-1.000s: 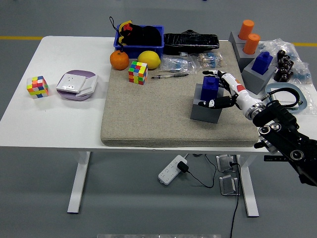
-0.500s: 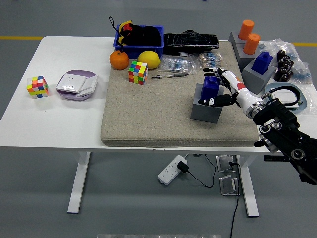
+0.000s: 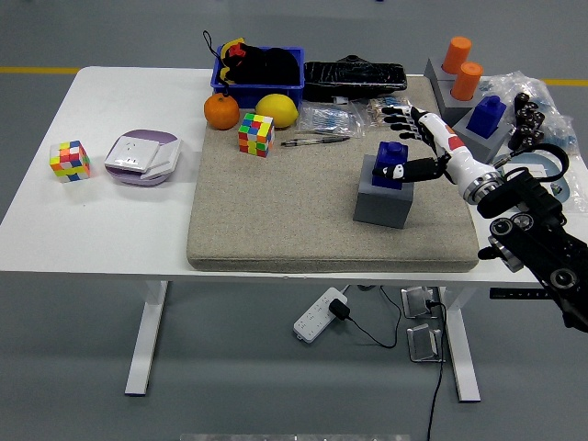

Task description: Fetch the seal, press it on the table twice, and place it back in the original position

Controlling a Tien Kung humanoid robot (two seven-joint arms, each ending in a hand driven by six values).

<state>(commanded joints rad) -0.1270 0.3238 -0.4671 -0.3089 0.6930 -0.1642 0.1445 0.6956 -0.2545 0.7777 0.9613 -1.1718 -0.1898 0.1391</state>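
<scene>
Now higher, right robot hand (image 3: 411, 138) spread, thumb touching blue seal (image 3: 390, 164), gray holder (image 3: 382, 204) unmoved

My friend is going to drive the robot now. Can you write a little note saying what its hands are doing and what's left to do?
Right hand: fingers spread open beside the blue seal, holding nothing.
Left hand: out of view.
The seal sits upright on its grey block on the beige mat.
Done: can't tell from this view whether any presses were made.
Left: check that; if none, grasp the seal, press it twice, put it back.
</scene>
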